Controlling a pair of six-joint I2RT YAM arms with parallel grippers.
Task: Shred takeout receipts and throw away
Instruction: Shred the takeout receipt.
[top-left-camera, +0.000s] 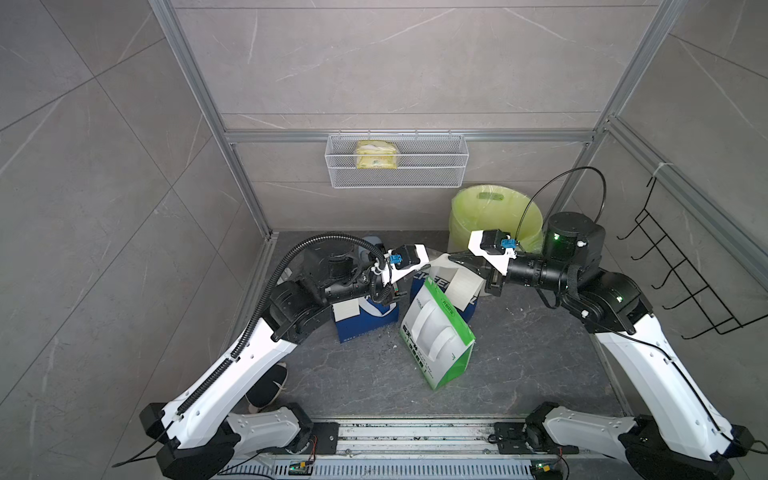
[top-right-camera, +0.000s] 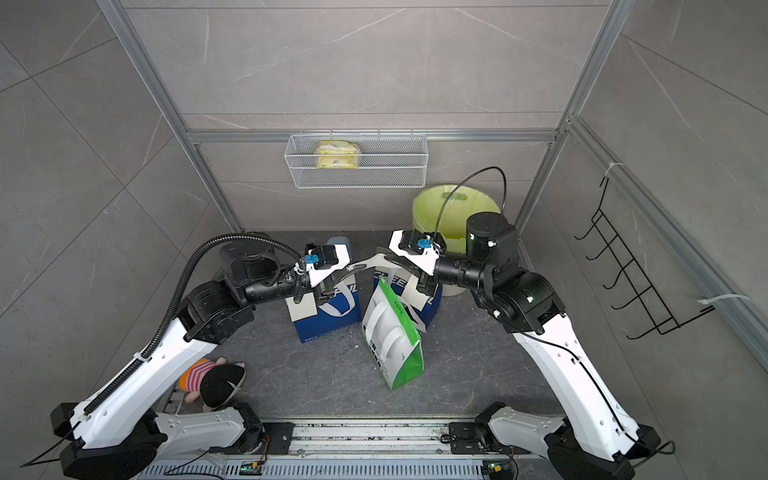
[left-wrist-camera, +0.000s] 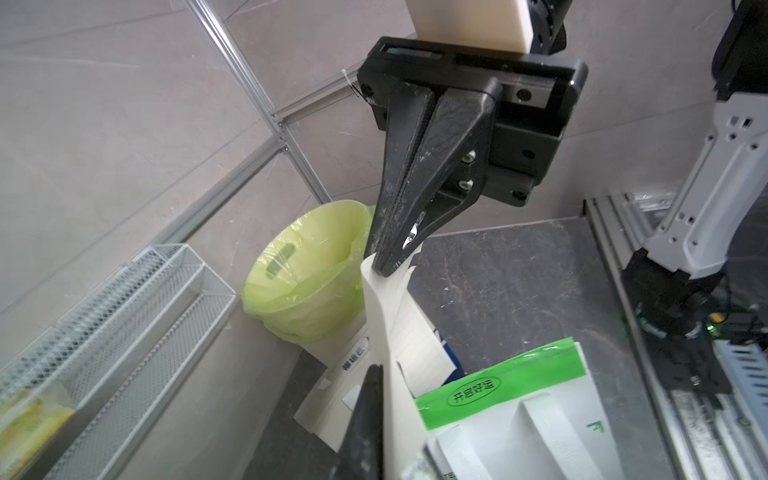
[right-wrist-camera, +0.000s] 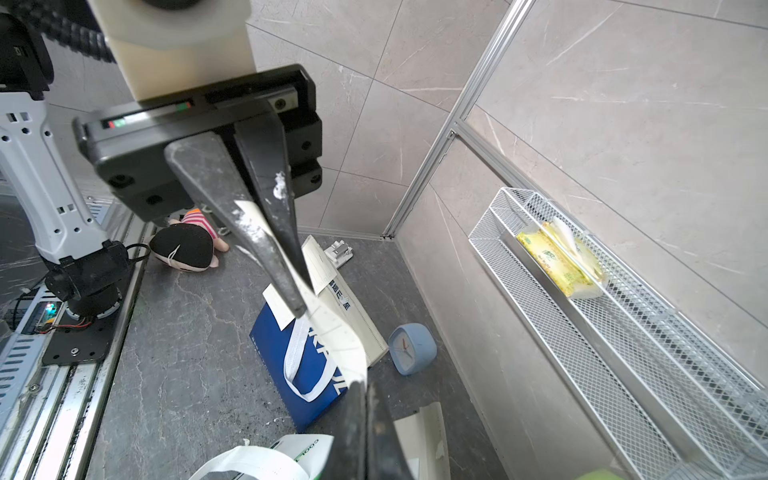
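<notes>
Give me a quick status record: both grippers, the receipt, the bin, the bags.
left gripper: shut on one end of the held receipt
right gripper: shut on its other end
held receipt: spans between the grippers, above the bags
bin: green-lined, by the back wall, beyond right gripper
green-and-white bag: frontmost
blue-and-white bag: below left gripper

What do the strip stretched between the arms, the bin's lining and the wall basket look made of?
Receipt: thin matte paper; it curls and shows faint print lines.
Bin liner: glossy translucent green plastic film, wrinkled.
Basket: white-coated metal mesh, likely.
</notes>
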